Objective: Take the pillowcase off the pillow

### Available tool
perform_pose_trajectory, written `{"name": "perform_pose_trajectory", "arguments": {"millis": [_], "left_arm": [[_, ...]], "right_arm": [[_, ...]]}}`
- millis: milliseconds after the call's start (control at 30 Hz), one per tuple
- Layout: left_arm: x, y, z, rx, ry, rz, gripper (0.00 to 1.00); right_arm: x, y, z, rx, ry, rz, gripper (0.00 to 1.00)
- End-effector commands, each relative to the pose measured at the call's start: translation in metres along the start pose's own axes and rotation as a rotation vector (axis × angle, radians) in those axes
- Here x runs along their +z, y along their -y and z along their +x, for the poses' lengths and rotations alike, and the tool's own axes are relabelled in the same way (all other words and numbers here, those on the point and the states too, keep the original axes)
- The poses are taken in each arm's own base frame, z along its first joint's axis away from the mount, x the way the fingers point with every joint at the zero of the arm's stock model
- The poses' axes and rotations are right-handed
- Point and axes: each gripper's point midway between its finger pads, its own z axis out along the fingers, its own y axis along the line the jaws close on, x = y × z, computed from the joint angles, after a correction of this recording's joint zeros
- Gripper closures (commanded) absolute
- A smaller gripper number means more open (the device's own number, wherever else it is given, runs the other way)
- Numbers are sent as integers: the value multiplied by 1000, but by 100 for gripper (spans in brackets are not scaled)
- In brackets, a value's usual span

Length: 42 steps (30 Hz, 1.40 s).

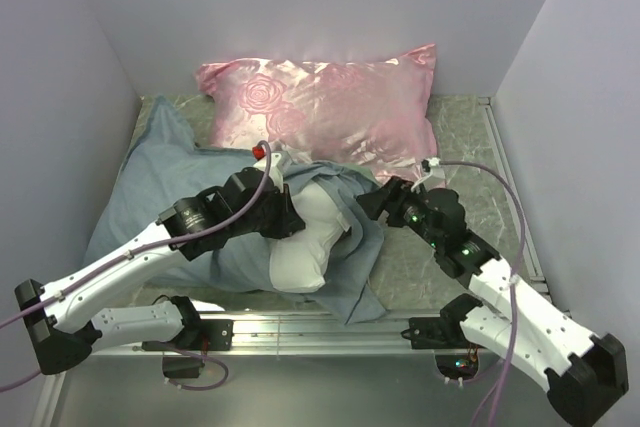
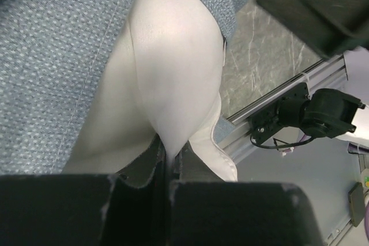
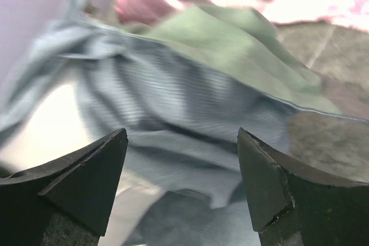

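The off-white pillow (image 1: 305,242) lies near the table's front, half out of the pillowcase (image 1: 150,187), whose grey-blue inside shows. My left gripper (image 1: 291,219) is shut on a fold of the pillow (image 2: 167,56), pinched tight at the jaws (image 2: 168,155); the pillowcase (image 2: 57,56) covers its left side. My right gripper (image 1: 366,204) stands open just right of the pillow, over the bunched pillowcase edge. In the right wrist view the right gripper (image 3: 181,142) has nothing between its fingers; the pillowcase (image 3: 190,102) lies beyond them, with its green outside (image 3: 230,38) showing.
A shiny pink rose-patterned pillow (image 1: 330,107) lies at the back of the marbled table (image 1: 460,137). Walls close in on the left, back and right. A metal rail (image 1: 330,332) runs along the near edge by the arm bases.
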Motion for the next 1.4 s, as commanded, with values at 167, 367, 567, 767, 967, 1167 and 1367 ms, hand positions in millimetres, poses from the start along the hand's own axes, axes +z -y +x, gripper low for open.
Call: {"name": "perform_pose_trajectory", "arguments": {"millis": [167, 367, 567, 767, 967, 1167, 1367], "left_arm": [[-23, 24, -21, -30, 90, 94, 99], [-29, 24, -15, -32, 80, 106, 99], [-34, 24, -3, -28, 53, 126, 99], [-37, 30, 11, -28, 25, 169, 99], [-59, 37, 17, -35, 24, 205, 99], [-90, 49, 13, -42, 53, 300, 99], [-138, 83, -11, -48, 134, 506, 99]], "right_arm": [[34, 7, -11, -61, -33, 82, 15], [45, -5, -36, -12, 25, 39, 37], [48, 2, -55, 29, 57, 65, 90], [59, 13, -72, 47, 76, 126, 100], [76, 58, -100, 106, 103, 246, 100], [96, 72, -124, 118, 114, 288, 100], [120, 60, -108, 119, 67, 249, 100]]}}
